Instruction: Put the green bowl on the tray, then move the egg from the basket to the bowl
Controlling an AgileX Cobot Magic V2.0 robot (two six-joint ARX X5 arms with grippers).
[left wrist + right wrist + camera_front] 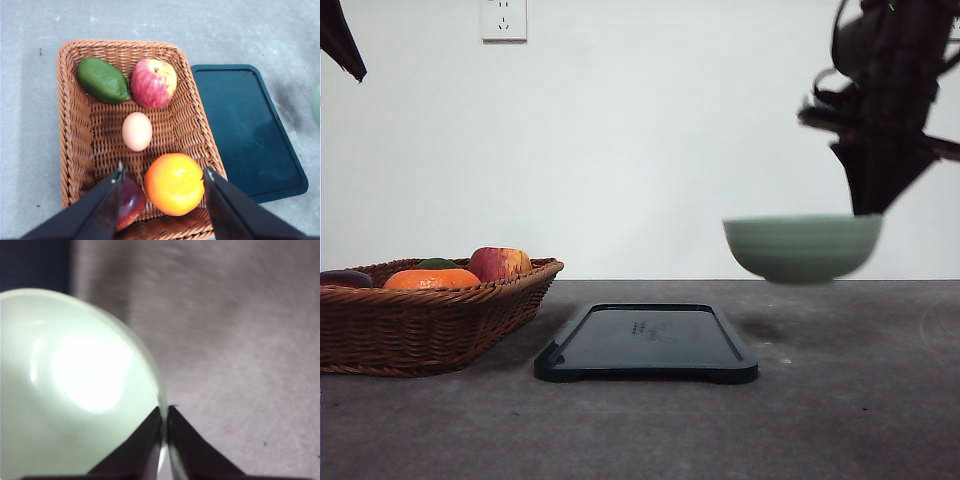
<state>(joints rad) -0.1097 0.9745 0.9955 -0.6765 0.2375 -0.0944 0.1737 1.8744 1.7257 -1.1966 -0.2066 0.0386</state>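
The basket [430,315] sits at the left of the bench [840,400], holding an avocado [102,80], an apple [153,83], the egg [137,131] in its middle, an orange [174,184] and a dark red fruit [131,202]. The left hand [162,175] hangs above it, spread wide and holding nothing. Just beside the basket lies the tray [645,343], bare. Further right, the green bowl [802,246] hangs in the air above the bench, off the tray's right end, its rim pinched by the right hand [165,412].

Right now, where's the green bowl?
In the front view the green bowl hangs in the air on the right, gripped at its rim by the right hand, just right of the tray.
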